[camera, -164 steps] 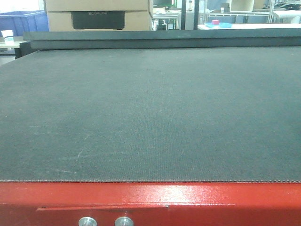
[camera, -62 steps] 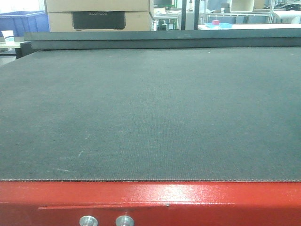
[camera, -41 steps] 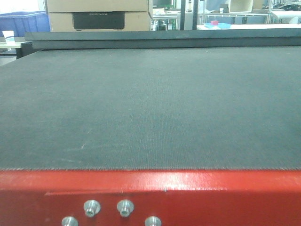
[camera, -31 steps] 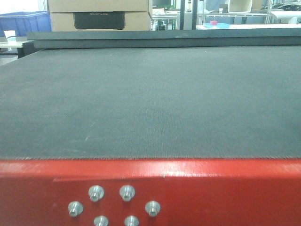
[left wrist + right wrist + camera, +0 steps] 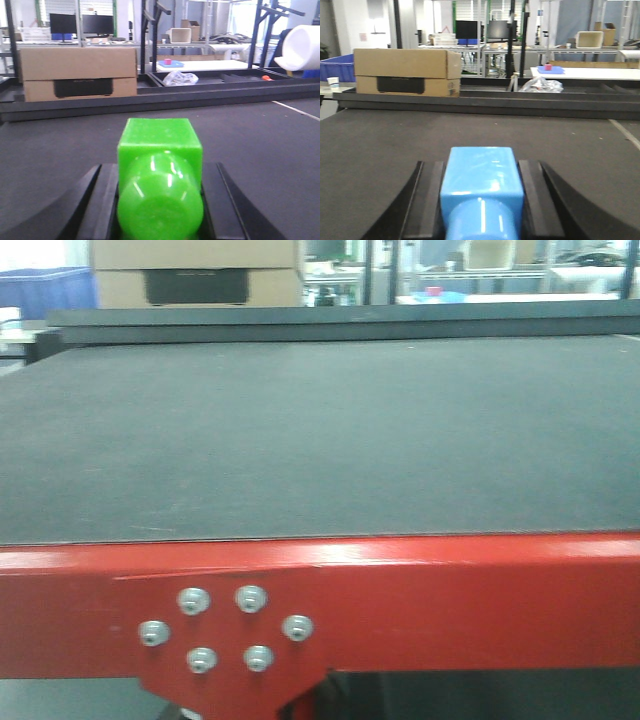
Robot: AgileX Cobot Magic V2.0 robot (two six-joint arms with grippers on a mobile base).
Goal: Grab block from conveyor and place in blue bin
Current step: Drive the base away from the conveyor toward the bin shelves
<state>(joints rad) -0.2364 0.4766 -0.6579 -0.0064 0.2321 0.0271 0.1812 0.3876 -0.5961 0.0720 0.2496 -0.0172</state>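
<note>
Front view, conveyor (image 5: 320, 430) wide open, red frame (image 5: 450, 600) nearest

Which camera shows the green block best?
The left wrist view: the green block fills the middle, held by the left gripper. The front view shows the conveyor but no green block. The right wrist view shows a blue block instead.

Wide flat conveyor (image 5: 320, 430) ahead, raised dark rail (image 5: 330, 322) across far edge (cardboard box (image 5: 195, 270) beyond)
</note>
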